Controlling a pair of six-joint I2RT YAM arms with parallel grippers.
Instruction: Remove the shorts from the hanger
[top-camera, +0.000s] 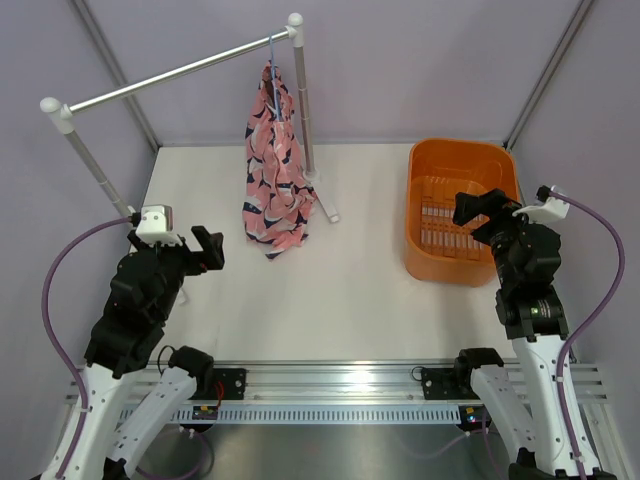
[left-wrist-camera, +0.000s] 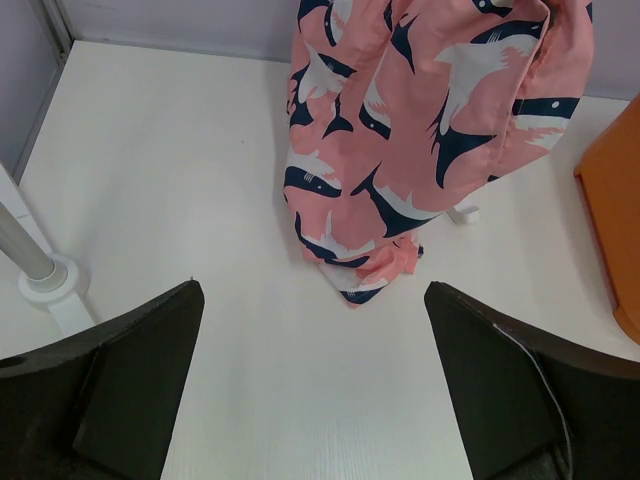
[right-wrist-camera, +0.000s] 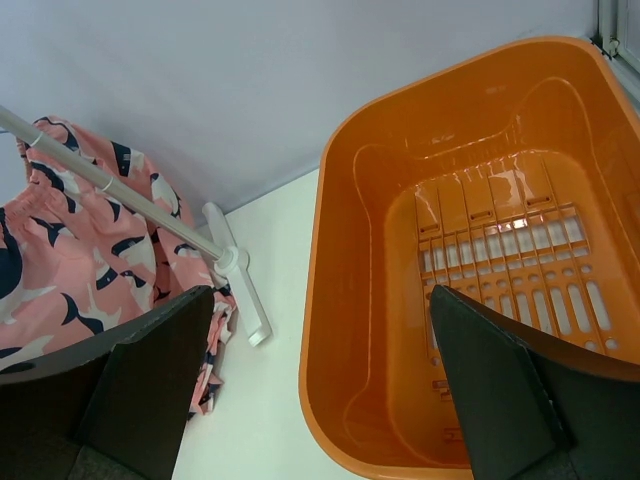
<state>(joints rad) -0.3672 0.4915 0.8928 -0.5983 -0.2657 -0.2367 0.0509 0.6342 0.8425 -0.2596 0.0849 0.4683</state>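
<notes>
White surface (top-camera: 380, 300), plain. Orange basket (top-camera: 414, 245) stands upright at right rear, open side up. Clothes rail (top-camera: 180, 75) stands on it w/ two white feet: one foot (top-camera: 328, 208) mid-rear, other at left edge. Shorts (top-camera: 272, 170) bottom end sags onto surface, just left of mid-rear foot.

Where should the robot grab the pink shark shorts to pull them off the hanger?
Probably the bunched lower end of the shorts, which hangs loose down by the table. Come from the near left with the open left gripper: the rail post blocks the right side, and the hanger holds the top.
</notes>
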